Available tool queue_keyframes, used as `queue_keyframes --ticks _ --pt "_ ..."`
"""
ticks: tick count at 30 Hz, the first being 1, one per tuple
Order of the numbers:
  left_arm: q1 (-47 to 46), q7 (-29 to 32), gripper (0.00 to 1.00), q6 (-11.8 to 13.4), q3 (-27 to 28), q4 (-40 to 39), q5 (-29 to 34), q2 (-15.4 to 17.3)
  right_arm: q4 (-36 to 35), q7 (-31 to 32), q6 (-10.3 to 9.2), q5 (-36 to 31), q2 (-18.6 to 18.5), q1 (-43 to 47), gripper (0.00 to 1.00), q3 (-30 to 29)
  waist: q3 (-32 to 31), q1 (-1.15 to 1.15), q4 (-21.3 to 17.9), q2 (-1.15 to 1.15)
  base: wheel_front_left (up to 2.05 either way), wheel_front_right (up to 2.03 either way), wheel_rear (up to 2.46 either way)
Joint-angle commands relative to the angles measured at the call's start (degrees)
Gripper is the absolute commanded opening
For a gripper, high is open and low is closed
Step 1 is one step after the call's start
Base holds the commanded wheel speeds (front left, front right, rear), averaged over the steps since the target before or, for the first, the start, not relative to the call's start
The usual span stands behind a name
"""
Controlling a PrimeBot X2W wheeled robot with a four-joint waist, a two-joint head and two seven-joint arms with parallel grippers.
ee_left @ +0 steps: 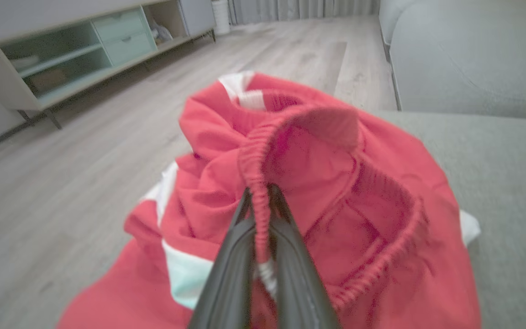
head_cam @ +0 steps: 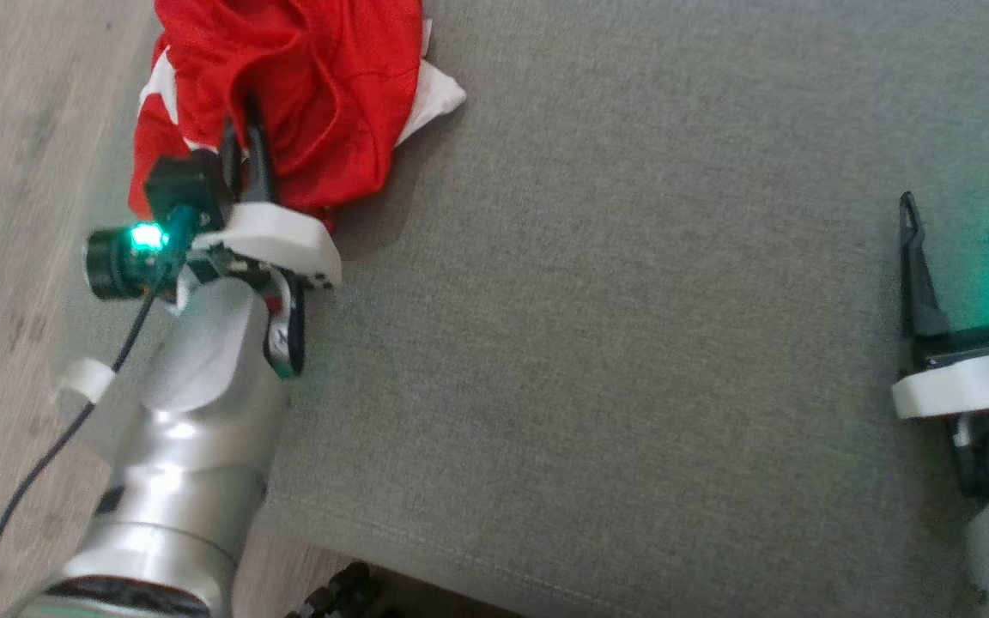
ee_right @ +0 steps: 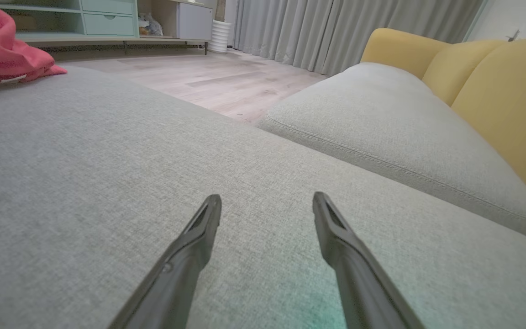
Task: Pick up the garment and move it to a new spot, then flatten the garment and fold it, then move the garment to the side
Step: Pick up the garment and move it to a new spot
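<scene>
garment (head_cam: 314, 86) bunched and clamped in the left gripper (ee_left: 259, 192), right gripper (ee_right: 266, 197) spread wide, empty.

Crumpled red garment (head_cam: 306, 94) with white panels, elastic waistband upward, at cushion's corner

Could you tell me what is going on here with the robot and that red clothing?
The left gripper is pinched shut on the elastic band of a crumpled red and white garment, bunched at the edge of a grey cushion. The right gripper is open and empty over bare cushion, apart from the garment. Nothing is flattened or folded yet.
</scene>
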Motion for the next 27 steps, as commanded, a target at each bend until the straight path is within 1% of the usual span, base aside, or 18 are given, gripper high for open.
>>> queue_keyframes --ticks 1,4,5,6,9,11,13,17,20,22,27 --pt "-2.62 -0.87 0.00 0.89 0.87 -2.71 1.33 3.67 0.31 0.11 0.39 0.48 1.29 1.07 1.00 1.73 -2.64 -0.01 -1.08 0.00 0.00 0.00 0.00" --pt "-4.05 -1.04 0.00 1.96 0.54 -4.95 3.51 6.05 1.58 0.11 0.39 1.13 3.23 0.97 1.00 2.48 -6.33 -0.01 -2.98 0.00 0.00 0.00 0.00" --pt "-4.59 -1.05 0.00 2.07 0.30 -5.75 4.24 6.88 1.97 0.11 0.39 1.37 3.97 0.89 1.00 2.74 -7.72 -0.01 -3.91 0.00 0.00 0.00 0.00" --pt "-4.59 -1.05 0.00 2.07 0.30 -5.75 4.24 6.88 1.97 0.11 0.39 1.37 3.97 0.89 1.00 2.74 -7.72 -0.01 -3.91 0.00 0.00 0.00 0.00" --pt "-6.40 -1.07 0.00 1.84 -1.30 -7.71 6.81 9.37 2.78 0.11 0.39 2.56 6.23 0.88 1.00 2.63 -12.17 -0.01 -7.32 0.00 0.00 0.00 0.00" --pt "-7.62 -0.89 0.00 0.85 -2.96 -8.62 8.50 10.79 3.28 0.11 0.39 3.70 7.50 1.32 1.00 2.08 -15.52 -0.01 -10.03 0.00 0.00 0.00 0.00" --pt "-8.89 0.24 0.00 -0.66 -4.56 -9.61 9.71 11.87 3.65 0.11 0.39 4.51 8.32 2.24 1.00 1.70 -18.69 -0.01 -13.06 0.00 0.00 0.00 0.00" --pt "-11.73 2.29 0.00 -3.27 -7.80 -12.45 12.11 13.17 3.44 0.11 0.39 6.18 8.95 4.87 1.00 1.75 -23.91 -0.01 -19.29 0.00 0.00 0.00 0.00" --pt "-13.70 3.10 0.00 -5.19 -10.20 -14.96 12.97 11.95 3.26 0.11 0.39 8.17 9.00 6.37 1.00 2.24 -26.19 -0.01 -23.69 0.00 0.00 0.00 0.00" --pt "-14.99 3.37 0.00 -6.22 -11.40 -16.46 12.94 10.50 2.72 0.11 0.39 8.92 9.01 6.96 1.00 2.17 -26.95 -0.01 -26.38 0.00 0.00 0.00 0.00" --pt "-17.12 4.40 0.00 -8.31 -12.05 -18.34 9.97 6.08 0.95 0.11 0.39 10.04 9.02 7.82 1.00 1.95 -28.10 -0.01 -32.98 0.00 0.00 0.00 0.00"
